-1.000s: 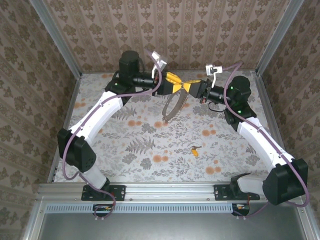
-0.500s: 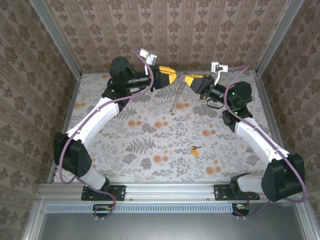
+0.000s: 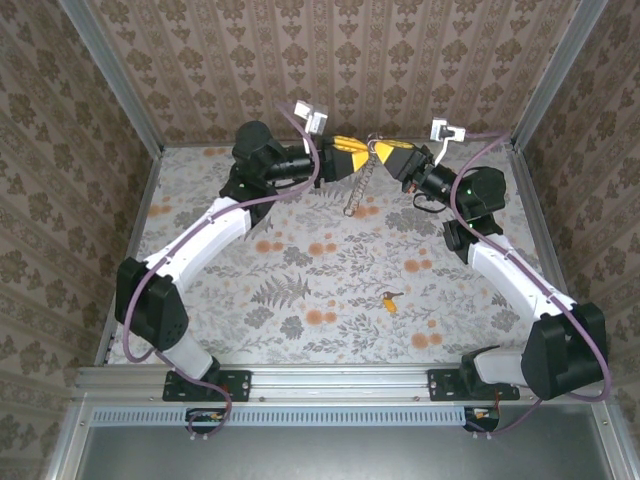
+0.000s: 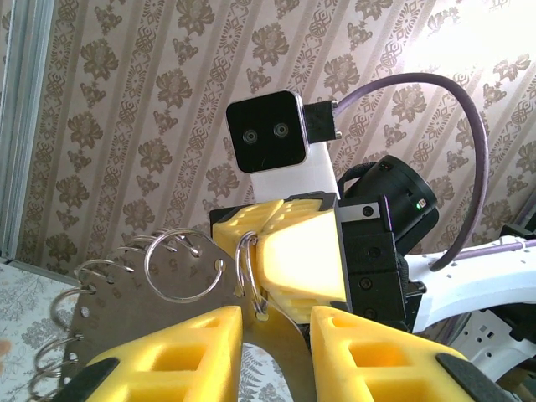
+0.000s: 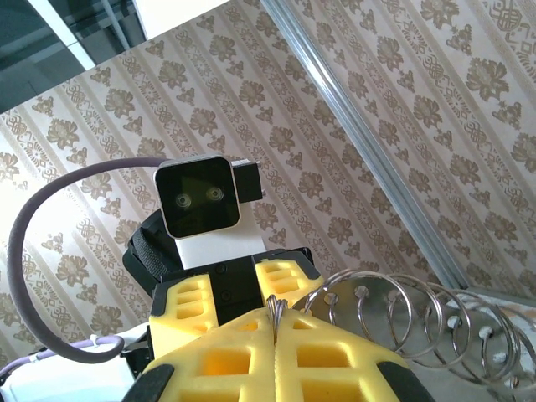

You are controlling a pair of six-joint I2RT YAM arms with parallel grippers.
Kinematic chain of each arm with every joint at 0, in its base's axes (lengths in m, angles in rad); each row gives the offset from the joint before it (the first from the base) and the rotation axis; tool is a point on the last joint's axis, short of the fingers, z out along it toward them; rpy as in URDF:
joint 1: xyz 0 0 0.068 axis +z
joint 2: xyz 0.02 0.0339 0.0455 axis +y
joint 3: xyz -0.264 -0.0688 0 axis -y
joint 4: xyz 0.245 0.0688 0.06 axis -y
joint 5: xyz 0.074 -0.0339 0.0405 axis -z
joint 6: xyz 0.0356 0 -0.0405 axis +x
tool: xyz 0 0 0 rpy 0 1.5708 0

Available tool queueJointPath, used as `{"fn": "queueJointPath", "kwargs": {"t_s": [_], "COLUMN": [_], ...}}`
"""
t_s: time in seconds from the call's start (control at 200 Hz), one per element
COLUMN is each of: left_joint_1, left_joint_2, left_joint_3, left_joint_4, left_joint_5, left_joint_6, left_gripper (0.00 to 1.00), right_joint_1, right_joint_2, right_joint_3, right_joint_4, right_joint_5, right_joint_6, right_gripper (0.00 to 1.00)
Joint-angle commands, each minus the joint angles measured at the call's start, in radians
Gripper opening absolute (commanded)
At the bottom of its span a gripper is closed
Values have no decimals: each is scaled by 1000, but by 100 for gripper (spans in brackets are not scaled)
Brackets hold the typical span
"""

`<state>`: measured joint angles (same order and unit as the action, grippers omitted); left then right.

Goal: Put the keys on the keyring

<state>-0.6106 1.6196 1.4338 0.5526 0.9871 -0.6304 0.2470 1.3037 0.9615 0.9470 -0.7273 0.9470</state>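
The keyring (image 3: 351, 196) is a dull-metal curved plate carrying several split rings, hanging in the air near the back wall. My right gripper (image 3: 380, 151) is shut on one split ring (image 5: 275, 311) at the plate's top, with the other rings (image 5: 402, 314) fanning out to the right. My left gripper (image 3: 362, 159) faces it tip to tip. Its yellow fingers (image 4: 176, 352) are open, and the plate's edge (image 4: 151, 306) and the pinched ring (image 4: 249, 276) sit just above the gap. A tiny key (image 3: 390, 298) with a yellow-orange head lies on the floral table, well below both grippers.
The floral tabletop (image 3: 300, 270) is walled by patterned panels and metal posts. Purple cables loop over both wrists near the back wall. Both arm bases sit on the front rail (image 3: 340, 385).
The left gripper pulled back to the left, then came back to the ring held by the right gripper. Both grippers and the hanging plate moved up toward the back wall. The key stayed put.
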Motion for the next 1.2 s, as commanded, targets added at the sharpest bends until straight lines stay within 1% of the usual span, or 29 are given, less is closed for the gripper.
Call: {"fn": "queueJointPath", "kwargs": {"t_s": [0.0, 0.365, 0.435, 0.615, 0.665, 0.72, 0.85, 1.02, 1.195], "left_joint_1": [-9, -16, -17, -16, -17, -16, -17, -21, -27], "left_joint_2": [17, 42, 46, 54, 55, 59, 69, 79, 80], "left_joint_3": [21, 49, 51, 55, 55, 60, 72, 80, 80], "left_joint_4": [45, 58, 57, 60, 60, 60, 63, 63, 60], "left_joint_5": [-14, -28, -32, -41, -42, -35, -18, -3, 30], "left_joint_6": [-20, -29, -28, -27, -26, -28, -35, -37, -33], "left_gripper": [28, 25, 21, 16, 16, 15, 16, 8, 6], "right_joint_1": [6, 10, 10, 17, 19, 21, 24, 24, 24], "right_joint_2": [-4, -17, -18, -29, -34, -39, -53, -63, -59], "right_joint_3": [-7, -17, -16, -10, -9, -8, -4, 0, 13], "right_joint_4": [86, 55, 44, -18, -39, -62, -119, -158, -189], "right_joint_5": [18, -11, -13, -30, -39, -41, -52, -52, -53], "right_joint_6": [16, 0, -9, -51, -64, -79, -118, -144, -157], "right_gripper": [0, 0, 0, 0, 0, 0, 0, 0, 0]}}
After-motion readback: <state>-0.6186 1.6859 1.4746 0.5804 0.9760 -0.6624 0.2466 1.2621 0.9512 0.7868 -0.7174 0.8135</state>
